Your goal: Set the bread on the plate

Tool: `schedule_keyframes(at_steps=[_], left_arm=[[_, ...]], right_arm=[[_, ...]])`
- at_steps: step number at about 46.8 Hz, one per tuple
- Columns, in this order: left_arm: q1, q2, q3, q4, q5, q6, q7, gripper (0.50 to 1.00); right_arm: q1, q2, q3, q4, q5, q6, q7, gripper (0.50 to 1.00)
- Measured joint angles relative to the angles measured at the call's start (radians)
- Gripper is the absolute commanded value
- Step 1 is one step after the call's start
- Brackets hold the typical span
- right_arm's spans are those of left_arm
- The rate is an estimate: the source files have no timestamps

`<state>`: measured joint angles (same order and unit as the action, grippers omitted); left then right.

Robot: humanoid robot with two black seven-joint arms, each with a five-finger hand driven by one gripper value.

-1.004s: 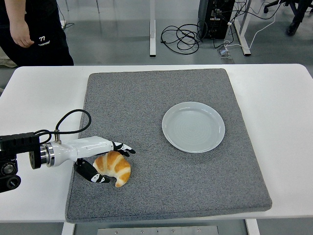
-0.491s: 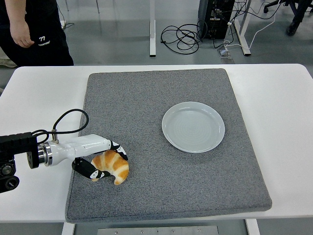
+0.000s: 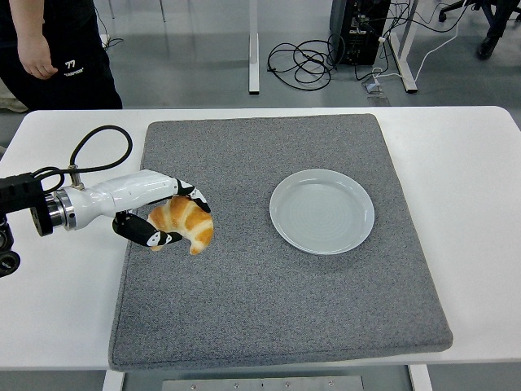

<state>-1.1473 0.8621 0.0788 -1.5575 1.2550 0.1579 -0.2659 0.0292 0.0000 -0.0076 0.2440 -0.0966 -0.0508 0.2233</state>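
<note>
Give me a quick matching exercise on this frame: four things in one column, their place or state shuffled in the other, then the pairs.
Things:
1. croissant
2. plate
3. grey mat
4. person

Places or states:
A. covers the middle of the white table
B. stands beyond the table's far left corner
C. gripped by the left hand
D. bare, right of the mat's centre

Pairs: 1-C, 2-D, 3-A, 4-B

Person (image 3: 49,49) cropped at top edge

The left hand (image 3: 163,218) grips a golden croissant (image 3: 186,223), fingers curled over its top and thumb under, above the grey mat (image 3: 277,309). The pale plate (image 3: 322,211) lies well to the hand's right, empty. A person (image 3: 49,49) stands beyond the hand, at the table's (image 3: 480,204) far edge.
</note>
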Motion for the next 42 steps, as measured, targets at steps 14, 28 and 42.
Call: schedule_keyframes(at_steps=[14, 28, 42], left_arm=[[-0.097, 0.01, -0.001, 0.151, -0.088, -0.038, 0.008, 0.502], [-0.175, -0.216, 0.002, 0.36, -0.166, -0.052, 0.007, 0.525], [-0.213, -0.51, 0.012, 0.633, -0.166, -0.079, 0.007, 0.531]], right_arm=[[0.003, 0.0, 0.001, 0.0, 0.0, -0.002, -0.001, 1.0], [0.0, 0.0, -0.002, -0.001, 0.0, 0.0, -0.001, 1.0], [-0.005, 0.0, -0.002, -0.002, 0.0, 0.0, -0.001, 1.0]])
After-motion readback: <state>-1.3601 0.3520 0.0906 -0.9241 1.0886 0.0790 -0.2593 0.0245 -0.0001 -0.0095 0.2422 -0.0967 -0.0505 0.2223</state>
